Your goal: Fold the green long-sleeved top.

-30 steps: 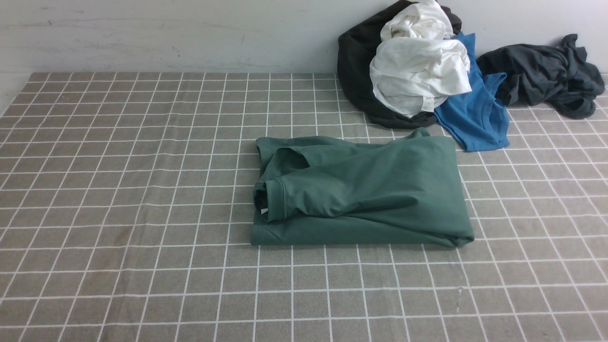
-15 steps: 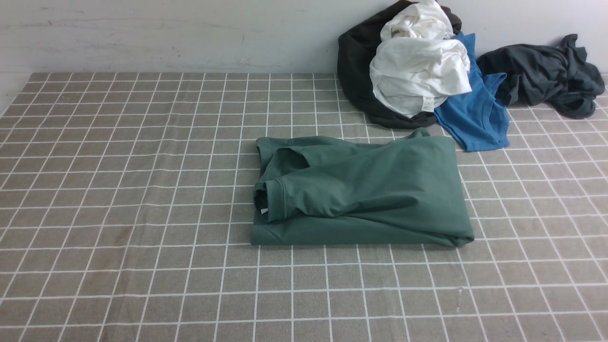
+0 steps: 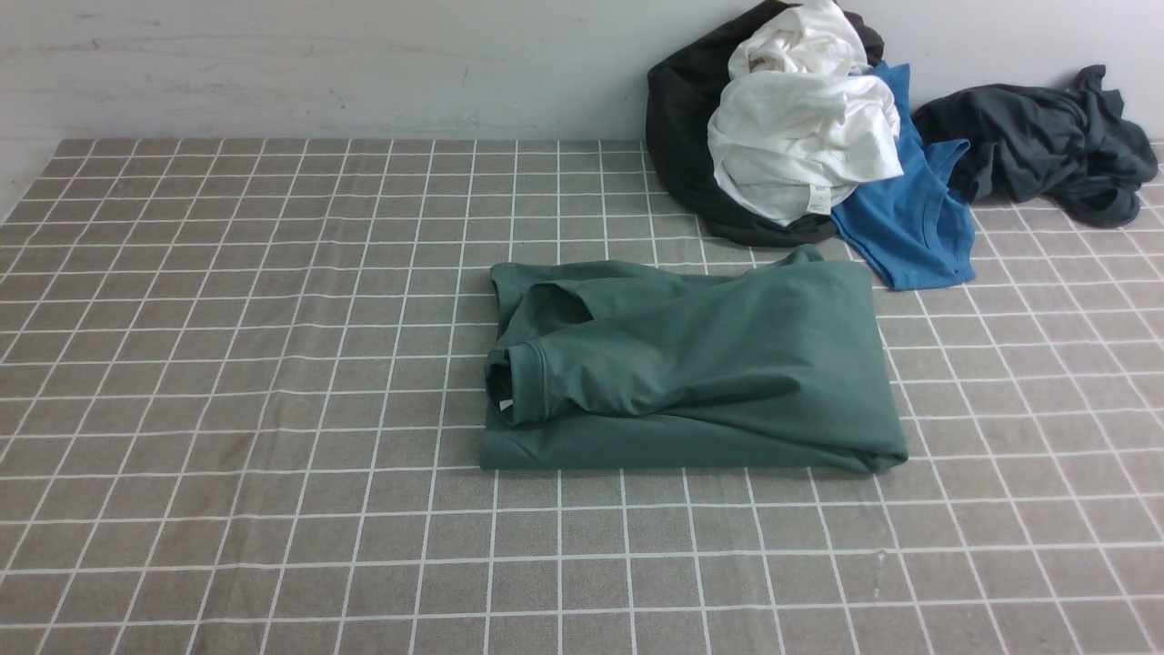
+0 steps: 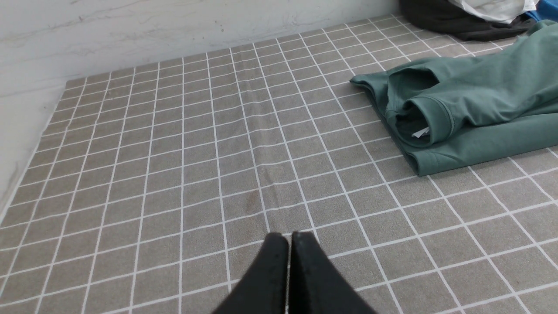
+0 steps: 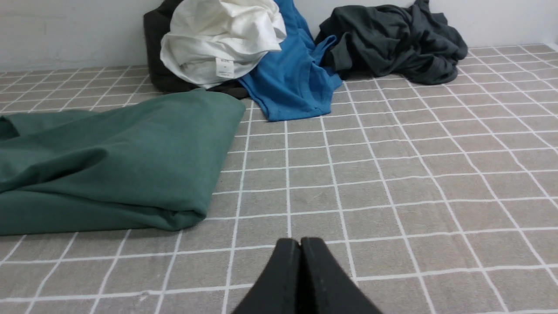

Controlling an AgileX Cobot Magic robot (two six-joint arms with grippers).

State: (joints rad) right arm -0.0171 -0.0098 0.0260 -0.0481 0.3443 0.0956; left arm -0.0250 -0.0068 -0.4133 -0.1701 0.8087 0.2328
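At the centre of the grey checked tablecloth point(image 3: 227, 364), the dark green cotton long-sleeved top point(image 3: 709, 364) lies folded into a rough rectangle, its cuffed opening and a small white tag at the 9 o'clock end, soft creases across the upper layer. A heap of black, white and bright blue garments point(image 3: 800, 146) sits toward 1 o'clock, nearly touching it. The left gripper point(image 4: 288, 237) and the right gripper point(image 5: 300, 242) have jaws pressed together, empty, clear of the top.
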